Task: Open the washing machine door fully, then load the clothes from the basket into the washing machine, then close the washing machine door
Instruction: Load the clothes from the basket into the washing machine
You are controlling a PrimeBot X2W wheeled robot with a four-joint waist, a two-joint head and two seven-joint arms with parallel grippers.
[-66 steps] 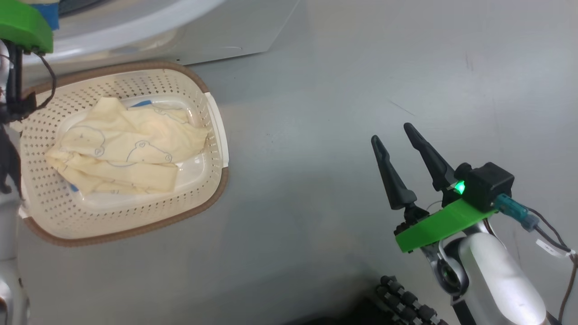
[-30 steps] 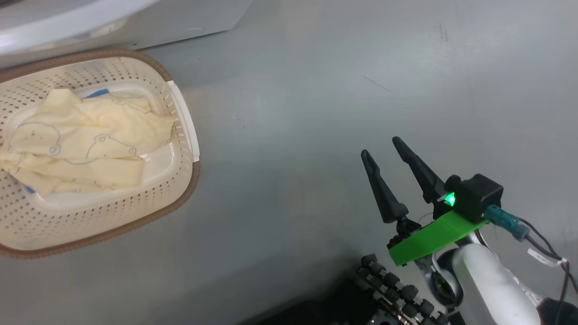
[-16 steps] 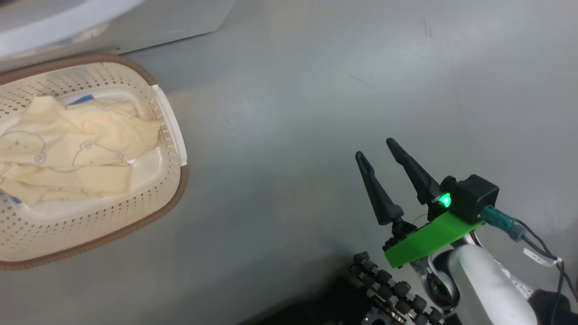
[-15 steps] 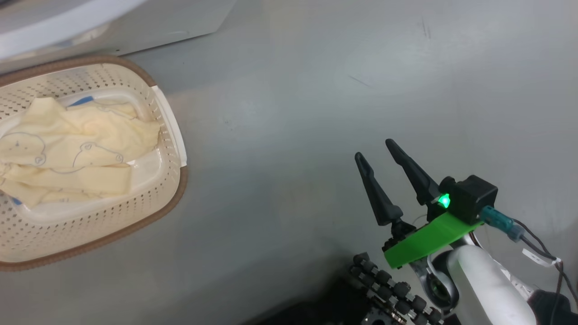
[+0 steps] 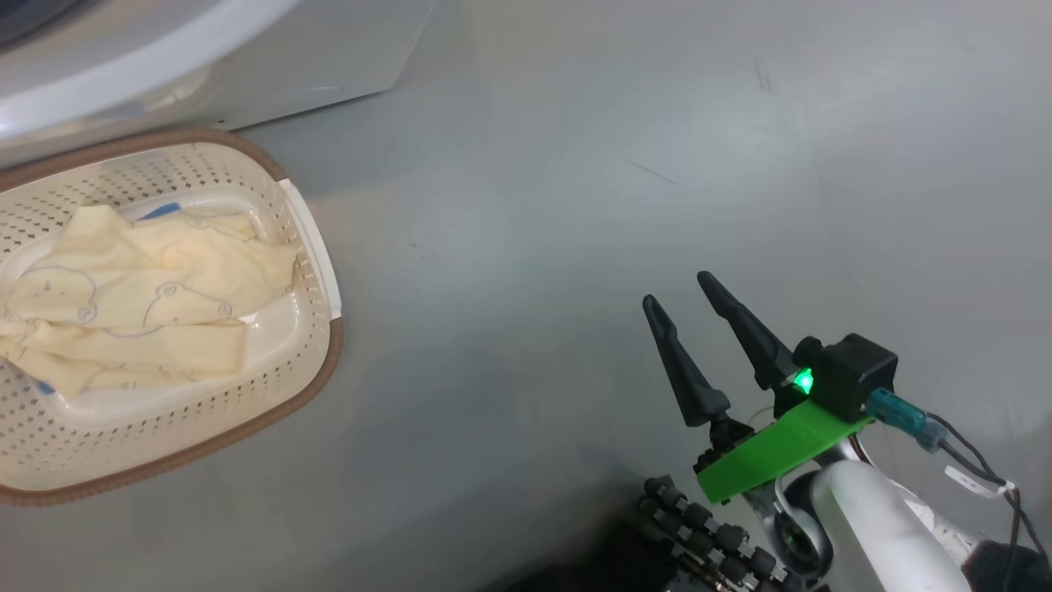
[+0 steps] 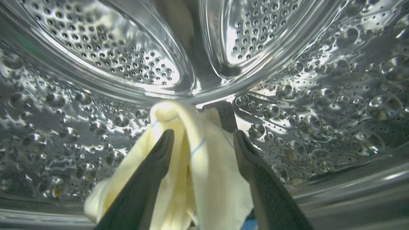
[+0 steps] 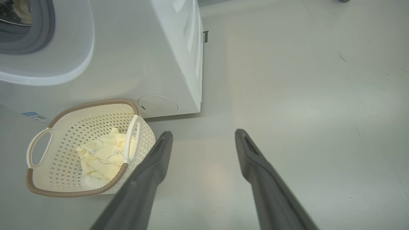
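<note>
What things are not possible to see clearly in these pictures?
Left wrist view: part of the garment, hidden behind the left pincer.
Head view: left end of the basket, cut by the edge; how many clothes, hidden by folds.
Right wrist view: the blue label on the washing machine, too small to read.

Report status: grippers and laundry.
Left gripper open inside drum, garment loose between fingers. Right gripper open over floor. More clothes in basket. No obstruction seen.

Cream perforated basket (image 7: 76, 193), brown rim, lower left of right wrist view, holds crumpled pale-yellow garments (image 7: 102, 156). White boxy washing machine (image 7: 143, 64) just behind; another yellow garment (image 6: 207, 172) inside its steel drum (image 6: 319, 95).
</note>
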